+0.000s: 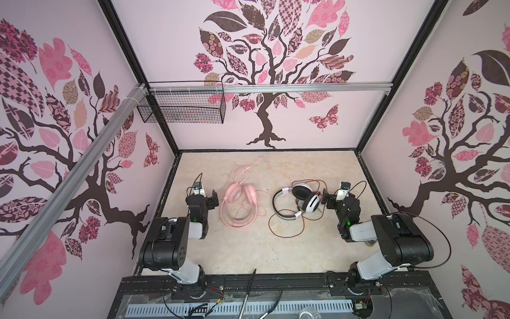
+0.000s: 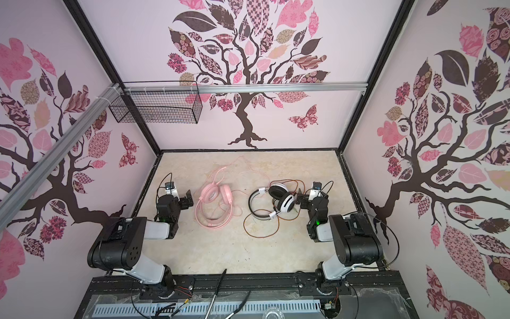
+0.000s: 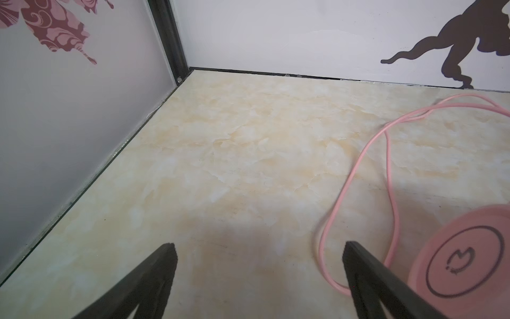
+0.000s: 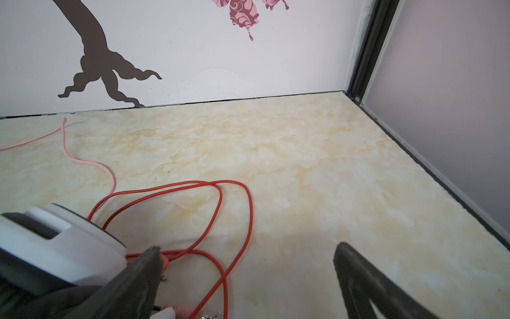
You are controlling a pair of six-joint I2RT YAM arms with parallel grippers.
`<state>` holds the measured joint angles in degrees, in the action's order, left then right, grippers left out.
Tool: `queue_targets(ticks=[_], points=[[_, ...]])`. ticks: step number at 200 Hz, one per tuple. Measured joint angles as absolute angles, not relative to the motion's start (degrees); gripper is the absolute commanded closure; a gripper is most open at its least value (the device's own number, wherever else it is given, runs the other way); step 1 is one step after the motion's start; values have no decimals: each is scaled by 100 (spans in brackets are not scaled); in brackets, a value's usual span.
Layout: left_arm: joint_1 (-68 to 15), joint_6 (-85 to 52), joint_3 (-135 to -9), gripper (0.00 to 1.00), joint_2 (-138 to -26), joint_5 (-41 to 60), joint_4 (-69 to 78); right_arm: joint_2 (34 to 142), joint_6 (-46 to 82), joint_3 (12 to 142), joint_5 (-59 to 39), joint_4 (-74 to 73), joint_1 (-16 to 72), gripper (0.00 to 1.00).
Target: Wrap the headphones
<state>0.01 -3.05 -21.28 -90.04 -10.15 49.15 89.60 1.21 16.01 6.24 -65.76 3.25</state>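
On the marbled table (image 1: 248, 248), between the two arms, we find both headsets lying flat and well apart from each other. The pink headset (image 1: 234, 194) lies left of centre, its earcups toward the far side and its headband looping toward the near side. Its pink cord (image 4: 64, 138) trails loose toward the far wall, unwound. The white-and-black headset (image 1: 311, 204) lies right of centre. Its orange-red cord (image 4: 251, 212) sprawls in slack loops on the far and near sides of it.

The left gripper (image 3: 259, 248) stands just beside the pink earcup, on its left, jaws released and spread wide over bare table. The right gripper (image 4: 248, 250) stands just beside the white earcup, on its right, jaws likewise spread and grasping nothing. One of its fingers (image 4: 143, 273) sits over the orange-red cord, close to the earcup. We cannot tell whether it touches either.
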Motion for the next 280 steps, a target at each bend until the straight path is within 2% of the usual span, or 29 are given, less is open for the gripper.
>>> queue_targets(ticks=[199,212,226,246,261,280], points=[[67,-261,-2128,3,-9004,-827,4829,8903,121,1446,729,-6831,357,0],[21,-235,-2126,3,-8986,-906,4856,8464,40,1162,1282,-6764,628,1],[-250,-165,-2126,3,-8663,-1385,4591,7489,196,1096,1675,-6106,993,1],[-838,-506,-2255,3,-7299,-1968,3433,5979,1197,1710,1984,-4536,1118,0],[-987,-1249,-2504,3,-6233,-2003,2792,5131,1997,2209,1973,-3695,1107,0],[-1516,-2003,-2777,3,-5332,-2121,2495,4449,2578,2512,1389,-3057,1098,0]])
